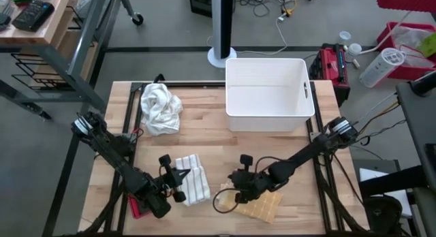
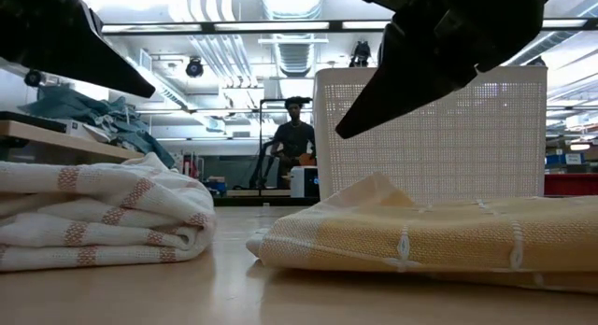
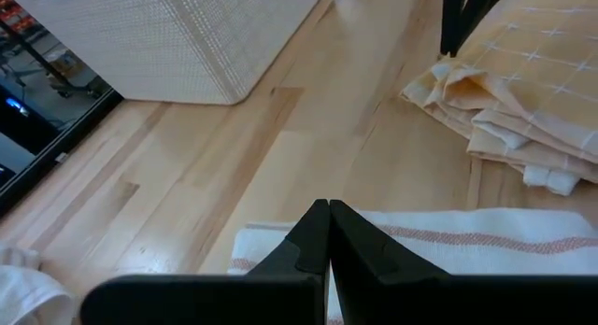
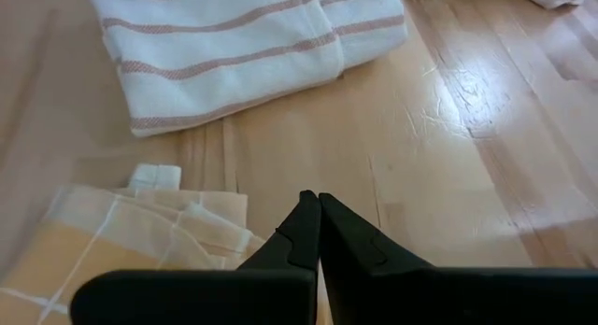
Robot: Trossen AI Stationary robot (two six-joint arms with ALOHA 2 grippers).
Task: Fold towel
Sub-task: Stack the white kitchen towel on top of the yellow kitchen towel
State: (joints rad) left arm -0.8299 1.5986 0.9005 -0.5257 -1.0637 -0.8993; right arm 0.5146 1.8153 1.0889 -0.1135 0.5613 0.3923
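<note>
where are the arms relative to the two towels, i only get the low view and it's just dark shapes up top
Observer: The left end effector sits at the near-left edge of the striped towel, shut and empty.
Operator: and the right one
Observer: The right end effector is shut too, at the left edge of the yellow towel, holding nothing.
Operator: anything else on the table
Observer: A crumpled white towel lies at the far left, beside the white bin.
</note>
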